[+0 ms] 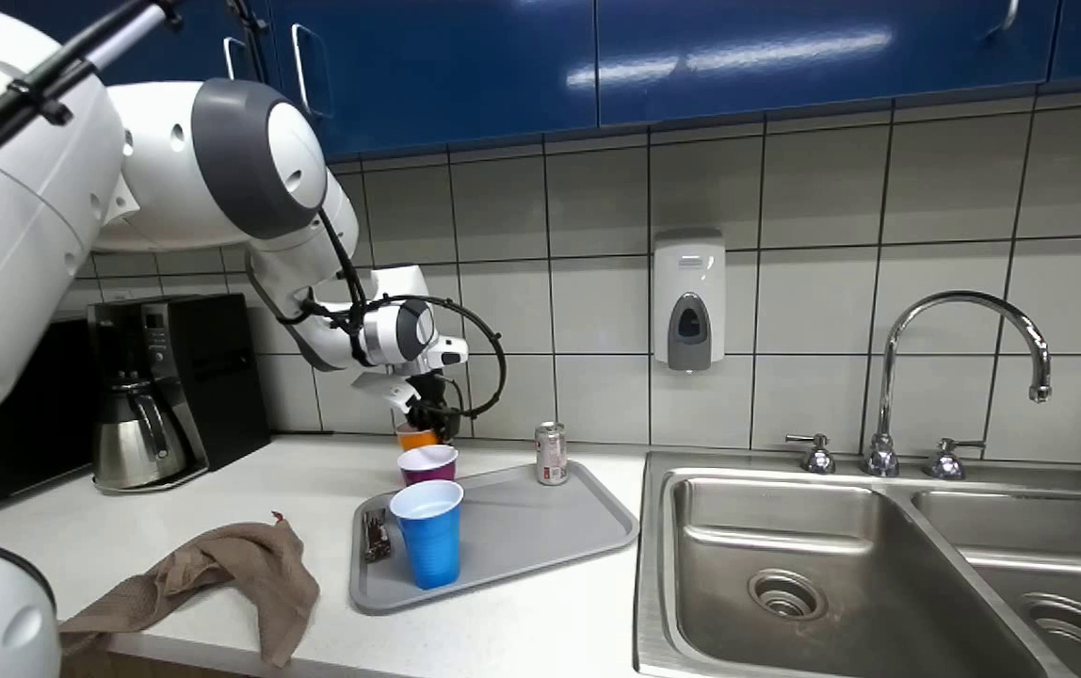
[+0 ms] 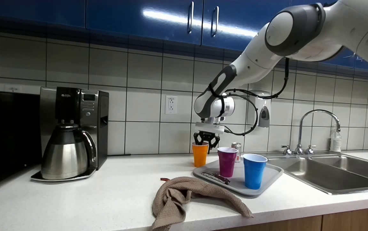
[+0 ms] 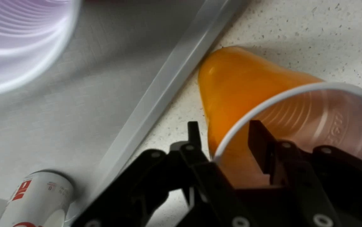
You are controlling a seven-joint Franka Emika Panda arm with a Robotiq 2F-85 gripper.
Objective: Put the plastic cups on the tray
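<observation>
The orange cup stands upright on the counter just off the edge of the grey tray, near the back wall. My gripper points down at its rim. In the wrist view the gripper is open, with one finger inside the orange cup and the other outside; the wall lies between them with gaps. The magenta-purple cup and the blue cup stand upright on the tray. The blue cup is out of the wrist view.
A can stands on the tray's back part. A small wrapped item lies by the tray's edge. A brown cloth lies in front. A steel coffee pot stands at one side, the sink at the other.
</observation>
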